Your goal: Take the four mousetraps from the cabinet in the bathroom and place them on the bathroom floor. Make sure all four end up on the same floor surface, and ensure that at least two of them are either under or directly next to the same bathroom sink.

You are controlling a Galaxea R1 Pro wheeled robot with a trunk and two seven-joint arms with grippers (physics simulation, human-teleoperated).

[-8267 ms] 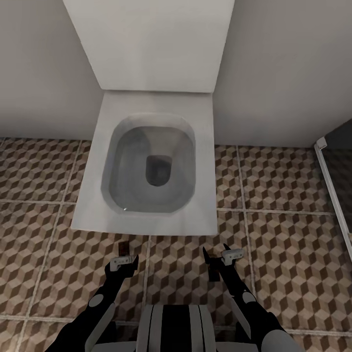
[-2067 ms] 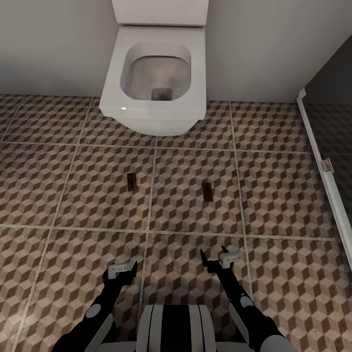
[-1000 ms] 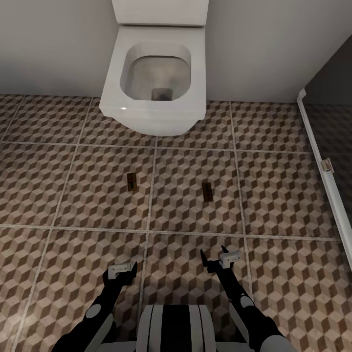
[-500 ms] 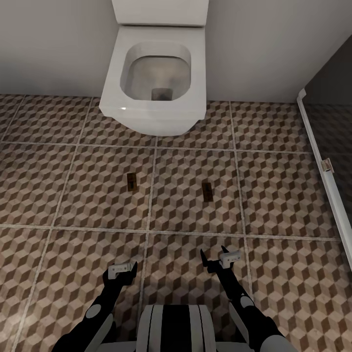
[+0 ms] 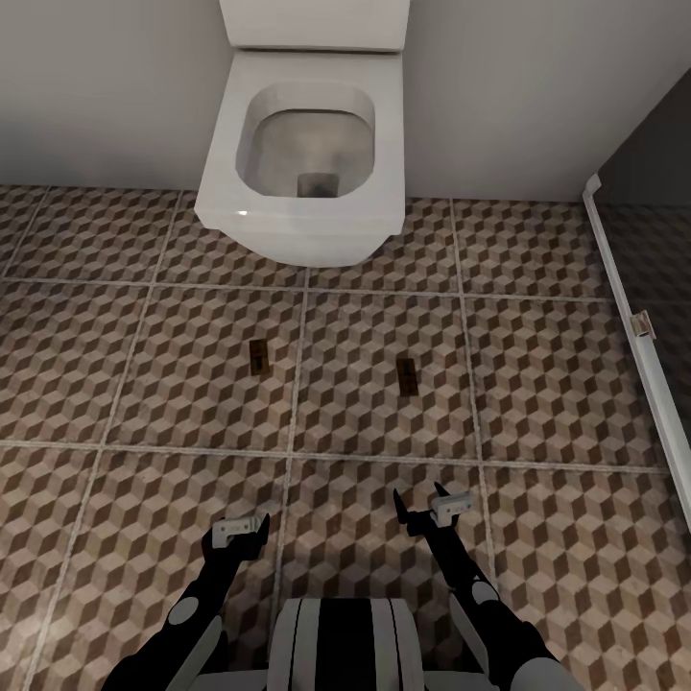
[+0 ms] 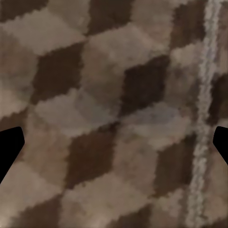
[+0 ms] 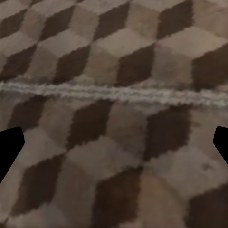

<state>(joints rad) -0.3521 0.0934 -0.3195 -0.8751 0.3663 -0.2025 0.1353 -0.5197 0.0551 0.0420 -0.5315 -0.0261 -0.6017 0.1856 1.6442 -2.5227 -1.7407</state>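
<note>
On the bathroom floor lie two mousetraps, both tools spread wide, empty.

Trunk top at bottom centre of head view: light grey block w/ rounded corners, black vertical stripes down its face. Both arms glossy black w/ grey-white bands and panels near joints; right forearm shows white ring segments. Left claw: black pointed fingers, small pale grey bracket at wrist w/ dark dots, poss. screws. Right claw: same build, black fingers, pale grey bracket. Wrist views: black fingertips at frame edges, matte, no markings; same on right.
</note>
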